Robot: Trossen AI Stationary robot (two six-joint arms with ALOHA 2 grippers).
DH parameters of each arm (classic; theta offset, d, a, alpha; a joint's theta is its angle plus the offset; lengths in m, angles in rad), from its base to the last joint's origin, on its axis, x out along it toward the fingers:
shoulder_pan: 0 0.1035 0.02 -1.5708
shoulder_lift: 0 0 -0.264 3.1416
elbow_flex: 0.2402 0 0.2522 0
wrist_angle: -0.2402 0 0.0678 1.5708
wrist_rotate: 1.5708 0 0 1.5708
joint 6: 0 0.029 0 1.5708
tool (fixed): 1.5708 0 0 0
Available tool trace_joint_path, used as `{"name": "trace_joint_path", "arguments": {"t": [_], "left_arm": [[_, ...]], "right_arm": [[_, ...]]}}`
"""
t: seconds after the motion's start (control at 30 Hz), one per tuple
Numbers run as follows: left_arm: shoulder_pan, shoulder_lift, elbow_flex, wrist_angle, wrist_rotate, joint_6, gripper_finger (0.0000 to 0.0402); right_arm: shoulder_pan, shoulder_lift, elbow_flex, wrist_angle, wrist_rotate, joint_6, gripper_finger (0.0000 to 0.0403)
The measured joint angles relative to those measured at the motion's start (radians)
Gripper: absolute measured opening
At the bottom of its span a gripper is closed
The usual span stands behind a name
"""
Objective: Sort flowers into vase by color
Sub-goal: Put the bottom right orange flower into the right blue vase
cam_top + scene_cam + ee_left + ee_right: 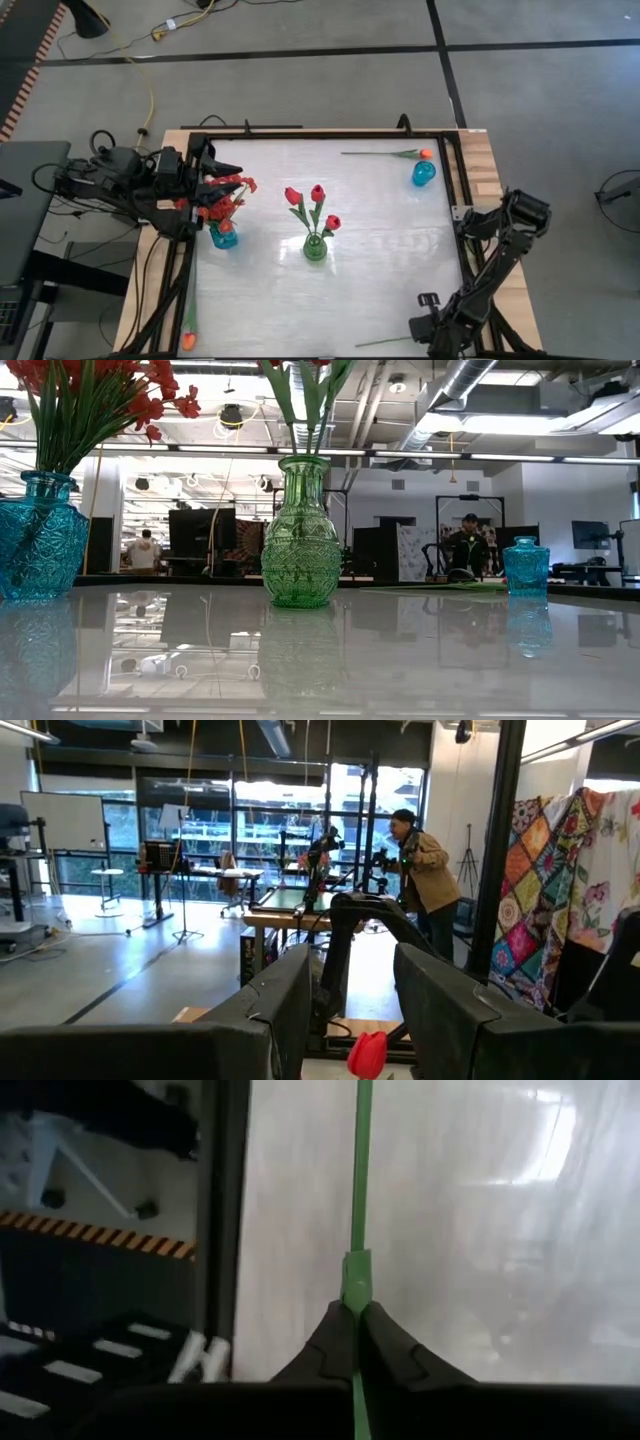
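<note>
Green vase (301, 532) (three red tulips (312, 205) inside)

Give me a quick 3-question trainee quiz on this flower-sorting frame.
1. True or false: the right gripper has its fingers shut on a green stem.
2. How many red tulips stand in the green vase?
3. The orange tulip at the far edge lies: A) inside the small blue vase, B) on the table beside it, C) in the left gripper.

Key: 1 true; 2 three; 3 B.
</note>
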Motion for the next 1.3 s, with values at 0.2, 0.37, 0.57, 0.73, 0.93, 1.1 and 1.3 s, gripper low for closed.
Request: {"name": "trace_joint_path", "arguments": {"t": [0.2, 0.37, 0.57, 0.73, 0.93, 1.1, 1.3], "left_arm": [[0.0, 0.0, 0.0, 0.015, -0.032, 0.003, 0.0134], [0.0, 0.0, 0.0, 0.08, -0.051, 0.008, 0.0134], [0.0, 0.0, 0.001, 0.182, -0.047, 0.024, 0.0134], [0.0, -0.001, 0.001, 0.2, -0.046, 0.003, 0.0134], [0.0, -0.001, 0.001, 0.199, -0.046, -0.006, 0.0134], [0.0, -0.001, 0.001, 0.198, -0.046, -0.002, 0.0134], [0.0, -0.001, 0.001, 0.198, -0.046, 0.015, 0.0134]], "right_arm": [[-0.108, -0.002, 0.13, -0.306, 0.084, -0.082, 0.003], [-0.214, -0.002, 0.267, -0.621, 0.281, -0.287, 0.0027], [-0.304, -0.005, 0.403, -0.903, 0.581, -0.442, 0.0027], [-0.334, -0.064, 0.431, -0.952, 0.685, -0.534, 0.0027], [-0.382, -0.15, 0.431, -1.029, 0.685, -0.527, 0.0027], [-0.446, -0.215, 0.431, -1.029, 0.652, -0.556, 0.0027], [-0.561, -0.264, 0.431, -1.028, 0.651, -0.557, 0.0029]]}}
